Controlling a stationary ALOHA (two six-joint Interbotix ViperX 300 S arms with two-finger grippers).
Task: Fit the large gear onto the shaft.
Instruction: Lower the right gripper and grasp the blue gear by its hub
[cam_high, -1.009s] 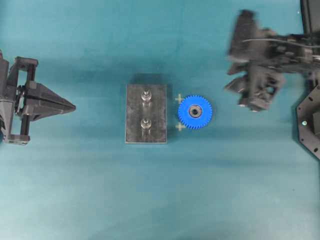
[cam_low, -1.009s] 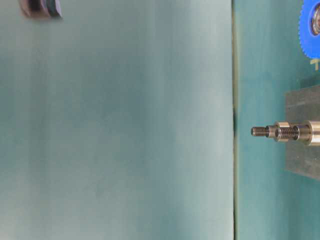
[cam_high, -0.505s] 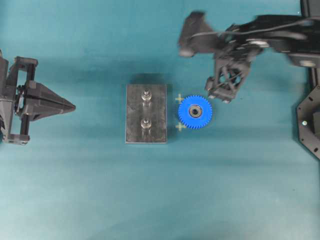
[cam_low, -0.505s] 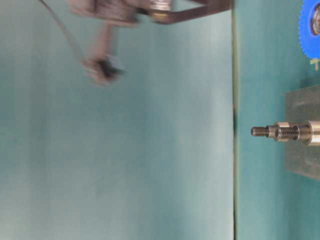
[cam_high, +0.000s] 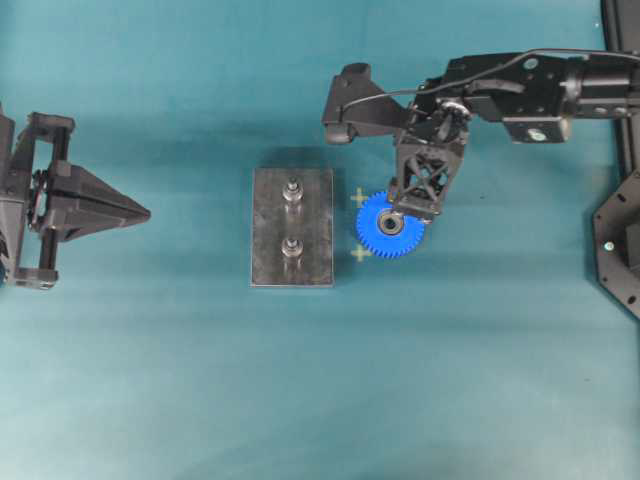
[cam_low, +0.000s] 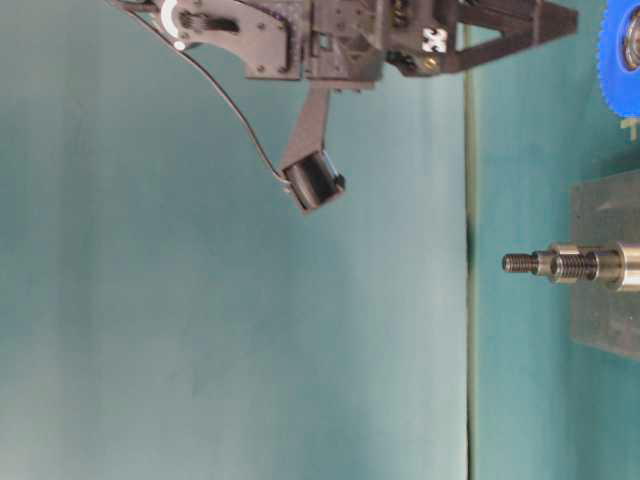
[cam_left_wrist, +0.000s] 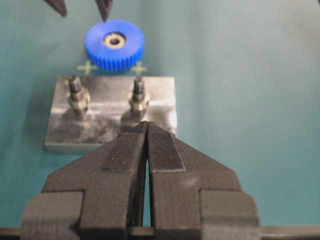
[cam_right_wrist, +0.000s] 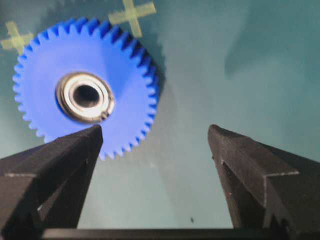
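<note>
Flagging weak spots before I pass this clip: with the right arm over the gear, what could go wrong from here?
1. In the right wrist view the open right tool sits off-centre: one finger overlaps the gear, the other is over bare mat. A descent here may hit the teeth or grip badly.
2. The gear lies close beside the plate; a nudge could push it against the edge.
3. Two alike pins stand close together; the shaft could be confused with its twin.

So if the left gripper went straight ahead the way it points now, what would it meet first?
The left gripper, its jaws shut, points at the grey plate. It would probably meet the plate's near edge or the nearer pin first, and the blue gear lies beyond. Its height above the table is unclear.
</note>
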